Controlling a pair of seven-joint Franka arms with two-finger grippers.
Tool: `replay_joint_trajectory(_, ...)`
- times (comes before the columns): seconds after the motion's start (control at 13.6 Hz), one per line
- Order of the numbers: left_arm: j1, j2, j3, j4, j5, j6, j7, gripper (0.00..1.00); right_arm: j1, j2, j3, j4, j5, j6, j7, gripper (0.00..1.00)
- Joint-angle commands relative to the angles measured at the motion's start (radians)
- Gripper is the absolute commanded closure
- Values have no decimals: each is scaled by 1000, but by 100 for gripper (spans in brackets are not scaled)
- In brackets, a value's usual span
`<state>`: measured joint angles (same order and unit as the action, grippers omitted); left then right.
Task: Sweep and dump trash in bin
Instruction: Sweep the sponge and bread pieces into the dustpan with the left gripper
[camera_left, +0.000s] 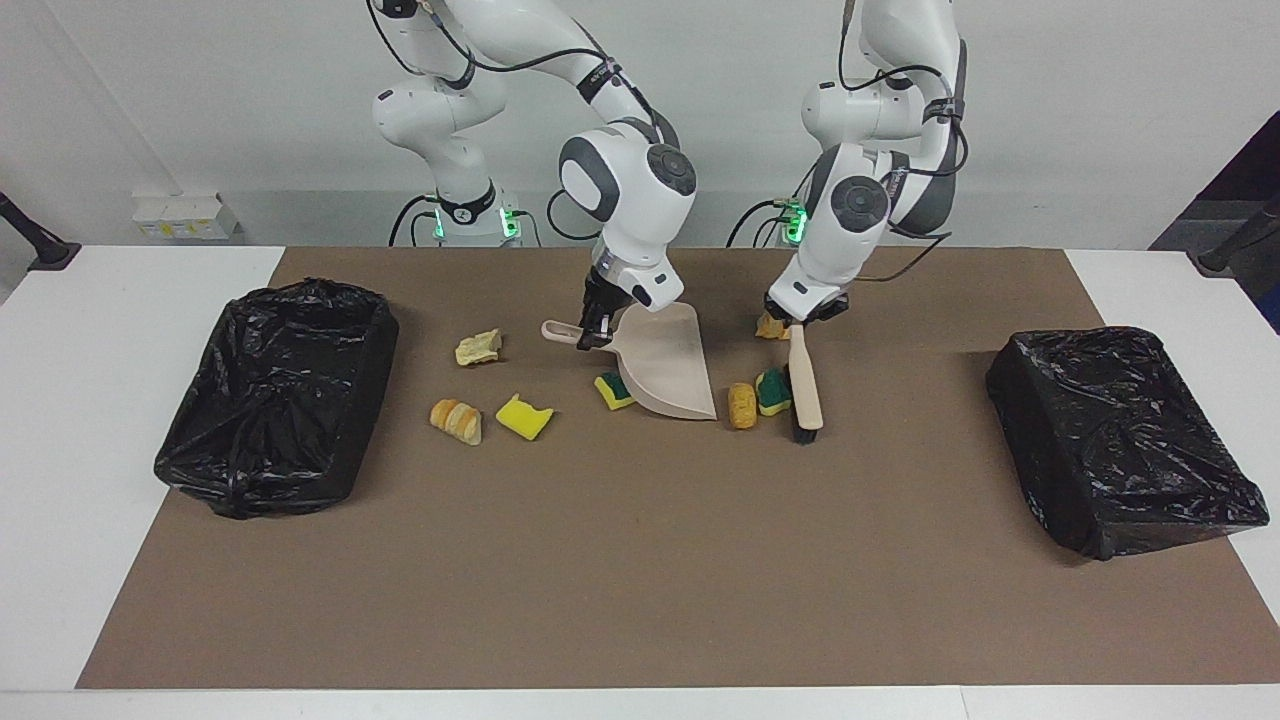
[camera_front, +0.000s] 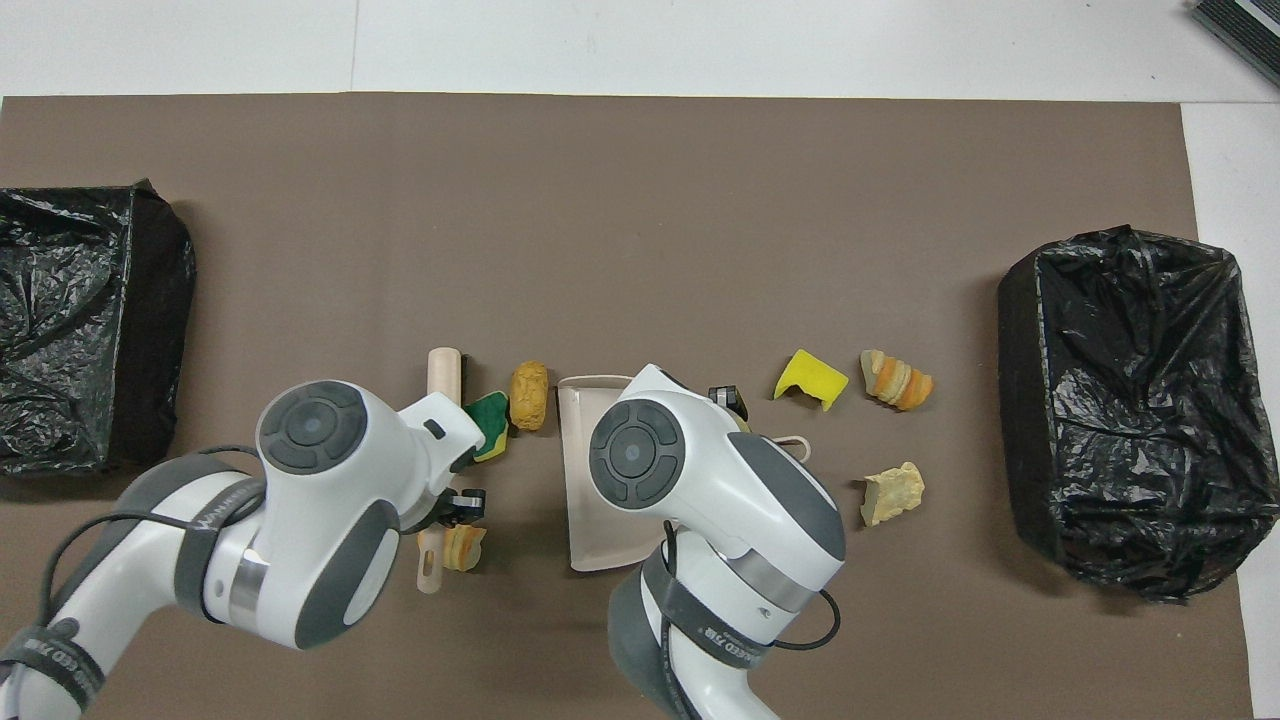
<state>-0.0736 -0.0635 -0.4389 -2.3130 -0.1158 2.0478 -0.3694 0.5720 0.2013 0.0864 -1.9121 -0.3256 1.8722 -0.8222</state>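
My right gripper (camera_left: 597, 335) is shut on the handle of the beige dustpan (camera_left: 665, 365), whose mouth faces the left arm's end. My left gripper (camera_left: 797, 318) is shut on the handle of the beige brush (camera_left: 805, 385), black bristles down on the mat. A bread lump (camera_left: 742, 405) and a green-backed sponge (camera_left: 772, 391) lie between brush and dustpan. An orange lump (camera_left: 770, 326) lies by the left gripper. Another sponge (camera_left: 614, 390) touches the dustpan's back. A pale wad (camera_left: 478, 347), a bread lump (camera_left: 456, 420) and a yellow sponge (camera_left: 524, 417) lie toward the right arm's end.
A black-bagged bin (camera_left: 280, 395) stands at the right arm's end of the brown mat (camera_left: 640, 560). A second one (camera_left: 1120, 435) stands at the left arm's end. In the overhead view the arms cover part of the dustpan (camera_front: 590, 520) and brush (camera_front: 443, 375).
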Motion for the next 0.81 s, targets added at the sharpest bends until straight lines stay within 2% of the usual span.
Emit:
replay_joint_trajectory(0.0, -11, -33, -105, -11, -34, 31, -68, 100, -7, 3, 4, -10, -6, 24, -20, 100)
replay_joint_trajectory(0.22, -9, -36, -222, 30, -94, -7, -68, 100, -8, 4, 4, -10, -1, 24, -18, 100)
replay_joint_trajectory(0.37, -9, -36, -264, 72, -96, -90, -68, 100, -9, 4, 4, -10, -1, 24, -17, 100)
replay_joint_trajectory(0.51, -8, -71, -255, 125, -96, -223, -57, 100, -9, 4, 4, -8, -1, 24, -15, 100)
replay_joint_trajectory(0.59, -9, -109, -242, 123, -97, -286, -69, 100, -15, 4, 4, -10, -1, 25, -23, 100)
replay_joint_trajectory(0.74, 0, -194, -186, 86, -97, -328, -74, 100, -20, 7, 4, -10, -1, 36, -46, 100)
